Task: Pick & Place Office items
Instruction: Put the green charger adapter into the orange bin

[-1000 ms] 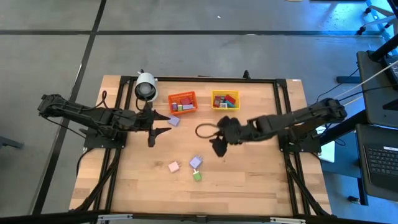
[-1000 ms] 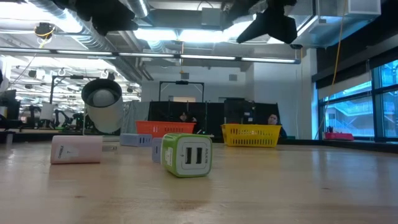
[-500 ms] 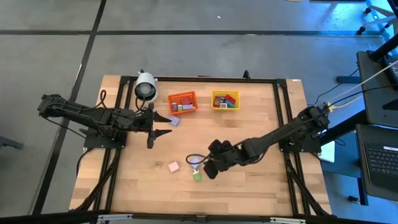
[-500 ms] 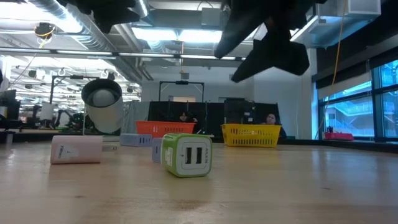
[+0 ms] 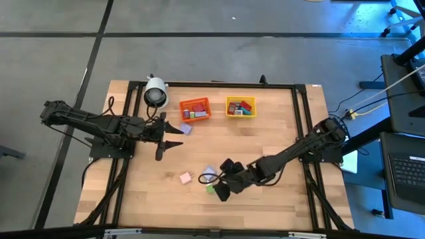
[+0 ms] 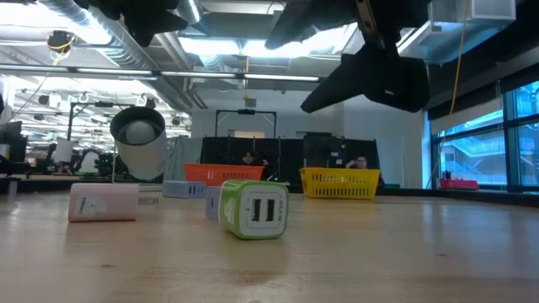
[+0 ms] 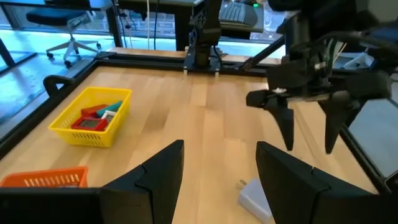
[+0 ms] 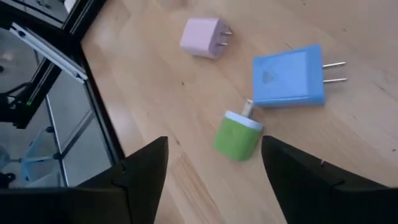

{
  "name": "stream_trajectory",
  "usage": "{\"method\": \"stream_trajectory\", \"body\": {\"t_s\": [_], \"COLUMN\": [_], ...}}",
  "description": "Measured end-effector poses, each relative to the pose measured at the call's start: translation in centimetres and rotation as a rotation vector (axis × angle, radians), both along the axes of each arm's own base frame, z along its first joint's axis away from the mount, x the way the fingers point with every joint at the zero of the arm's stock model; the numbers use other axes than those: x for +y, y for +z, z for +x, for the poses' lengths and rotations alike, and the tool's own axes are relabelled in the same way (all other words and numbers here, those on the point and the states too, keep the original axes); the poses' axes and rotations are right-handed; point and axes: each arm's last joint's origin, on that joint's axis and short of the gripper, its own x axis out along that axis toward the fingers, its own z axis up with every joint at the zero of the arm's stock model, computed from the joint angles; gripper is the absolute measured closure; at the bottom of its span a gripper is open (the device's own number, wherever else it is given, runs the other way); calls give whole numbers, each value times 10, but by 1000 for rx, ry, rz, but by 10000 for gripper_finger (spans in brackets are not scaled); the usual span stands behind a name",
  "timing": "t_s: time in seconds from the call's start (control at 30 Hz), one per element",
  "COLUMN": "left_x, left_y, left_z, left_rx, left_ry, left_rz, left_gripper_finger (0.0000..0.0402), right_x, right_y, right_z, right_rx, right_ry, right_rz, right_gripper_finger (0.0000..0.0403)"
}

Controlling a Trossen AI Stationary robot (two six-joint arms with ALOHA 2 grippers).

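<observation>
From above, the right end effector (image 5: 221, 190) hangs over the green charger block (image 5: 210, 189), low on the bench (image 5: 279, 199), with the lilac-blue plug block (image 5: 209, 175) just beside it and the pink block (image 5: 185, 178) near it on the side away from the arm. The left end effector (image 5: 167, 137), fingers spread and holding nothing, sits well apart from the green block, near another lilac block (image 5: 186, 129) below the orange bin (image 5: 194, 109); the yellow bin (image 5: 240, 107) stands beside that one.

At bench height, the green block (image 6: 253, 209) shows two ports, with the pink block (image 6: 104, 202) off to one side.

From the right wrist, spread fingers (image 8: 140, 171) frame the green block (image 8: 238, 134), which touches the blue one (image 8: 288, 78); nothing is gripped.
</observation>
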Motion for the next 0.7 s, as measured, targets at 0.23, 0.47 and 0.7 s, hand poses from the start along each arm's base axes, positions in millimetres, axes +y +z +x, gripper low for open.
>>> {"method": "stream_trajectory", "body": {"t_s": [0.23, 0.47, 0.7], "left_x": [-1, -1, -1], "left_y": [0, -2, -2], "left_z": [3, 5, 5], "left_rx": [-9, 1, 2], "left_ry": [3, 3, 5], "left_rz": [-13, -12, -17], "left_gripper_finger": [206, 205, 205], "right_x": [10, 9, 4], "right_y": [-19, -46, -44], "right_z": [-1, 10, 15], "right_rx": [56, 105, 81], "right_ry": [18, 64, 39], "right_rz": [1, 24, 52], "right_gripper_finger": [140, 140, 140]}}
